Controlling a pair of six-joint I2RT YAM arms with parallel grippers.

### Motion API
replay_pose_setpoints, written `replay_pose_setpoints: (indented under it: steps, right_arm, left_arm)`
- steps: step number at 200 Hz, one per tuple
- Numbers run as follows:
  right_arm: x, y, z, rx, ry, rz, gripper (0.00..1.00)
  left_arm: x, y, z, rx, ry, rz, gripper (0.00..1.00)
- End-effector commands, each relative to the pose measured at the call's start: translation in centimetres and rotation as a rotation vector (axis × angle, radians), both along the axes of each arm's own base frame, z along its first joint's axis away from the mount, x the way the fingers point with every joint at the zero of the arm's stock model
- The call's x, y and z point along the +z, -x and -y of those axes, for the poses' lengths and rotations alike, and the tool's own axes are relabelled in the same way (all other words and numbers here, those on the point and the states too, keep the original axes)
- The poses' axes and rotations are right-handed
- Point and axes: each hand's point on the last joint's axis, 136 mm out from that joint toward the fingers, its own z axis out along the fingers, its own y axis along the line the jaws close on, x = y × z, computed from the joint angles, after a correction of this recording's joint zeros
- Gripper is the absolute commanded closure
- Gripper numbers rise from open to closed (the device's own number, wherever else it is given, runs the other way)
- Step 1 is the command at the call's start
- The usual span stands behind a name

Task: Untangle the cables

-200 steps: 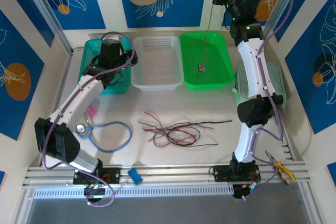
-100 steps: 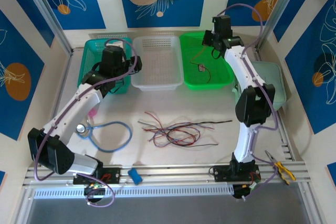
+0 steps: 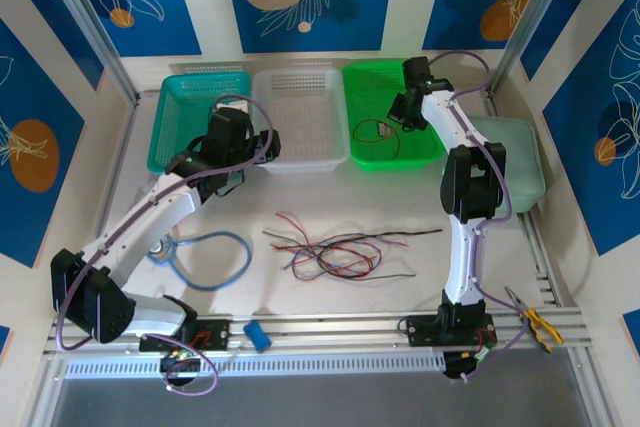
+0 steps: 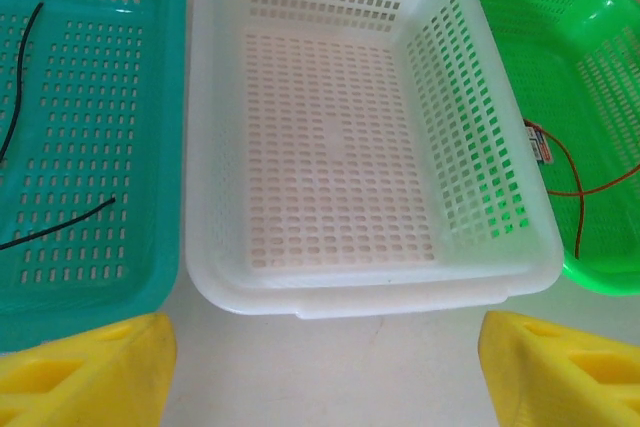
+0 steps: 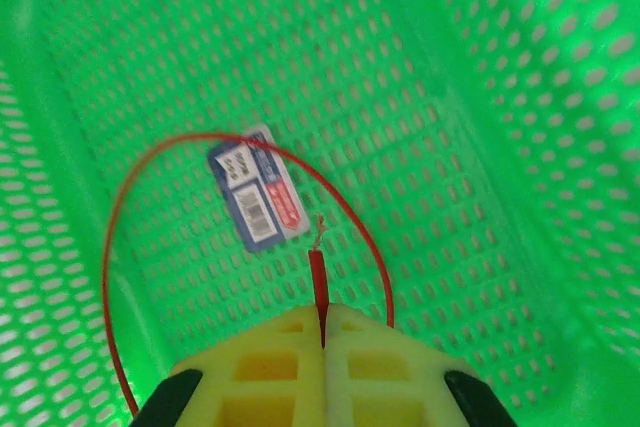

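Print on the small tag (image 5: pixel 258 199) on the floor of the green basket (image 5: pixel 500 127) is too blurred to read. A barcode on a white patch and bands of blue and red are all that can be made out. The tag does not look fastened to the red cable (image 5: pixel 318 277), though the blur leaves that unsure.

The right gripper (image 5: pixel 322 332) is pressed closed, its yellow fingers (image 5: pixel 270 367) meeting on the end of that red cable, whose frayed tip sticks up just past them. From the grip the cable curls in a wide loop over the basket floor, passing the top of the tag.

The left gripper (image 4: pixel 325 357) stands wide apart and holds nothing, one yellow finger (image 4: pixel 90 367) at each lower corner of its wrist view. It hangs near the close rim of the white basket (image 4: pixel 320 147). A black cable (image 4: pixel 56 224) lies in the teal basket (image 4: pixel 110 87) beside it.

The tangle of cables (image 3: pixel 335 252), red, black and brownish strands crossing one another, lies on the table (image 3: pixel 400 197) between the two arms, well apart from both grippers.
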Motion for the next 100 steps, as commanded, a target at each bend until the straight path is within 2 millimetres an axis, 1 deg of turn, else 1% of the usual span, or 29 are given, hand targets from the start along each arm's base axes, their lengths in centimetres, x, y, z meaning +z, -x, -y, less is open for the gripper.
replay_pose_setpoints:
  steps: [1, 18, 31, 34, 43, 62, 68, 88, 100]
  right_arm:
    - [-2.6, 1.2, -0.2, -0.036, -0.058, -0.106, 1.0]
    - [-4.0, 1.3, -0.1, -0.039, -0.057, -0.145, 1.0]
    - [-4.1, 1.3, -0.1, -0.043, -0.074, -0.157, 1.0]
    - [-4.0, 1.3, 0.0, -0.045, -0.075, -0.157, 0.99]
    - [-3.4, 1.2, 0.0, -0.044, -0.078, -0.145, 0.9]
    - [-1.2, 0.9, 0.0, -0.033, -0.081, -0.1, 0.64]
    - [-0.4, 0.9, 0.0, -0.028, -0.078, -0.089, 0.57]
    - [2.5, 1.1, 0.1, -0.013, -0.059, -0.039, 0.4]
    - [4.3, 1.4, 0.2, -0.002, -0.043, -0.007, 0.36]
  left_arm:
    - [-0.1, 0.6, -0.3, 0.013, -0.017, 0.002, 0.21]
    - [-0.5, 0.9, -0.3, 0.013, -0.022, -0.006, 0.2]
    - [-0.7, 1.2, -0.3, 0.012, -0.02, -0.009, 0.2]
    - [-0.8, 1.3, -0.4, 0.013, -0.021, -0.013, 0.2]
    - [-0.9, 1.5, -0.4, 0.013, -0.02, -0.013, 0.2]
    - [-1.1, 2.1, -0.6, 0.015, -0.025, -0.021, 0.19]
    - [-1.3, 2.2, -0.7, 0.015, -0.027, -0.025, 0.19]
    - [-2.4, 2.7, -1.1, 0.02, -0.048, -0.048, 0.19]
    - [-3.1, 3.0, -1.2, 0.021, -0.053, -0.069, 0.19]
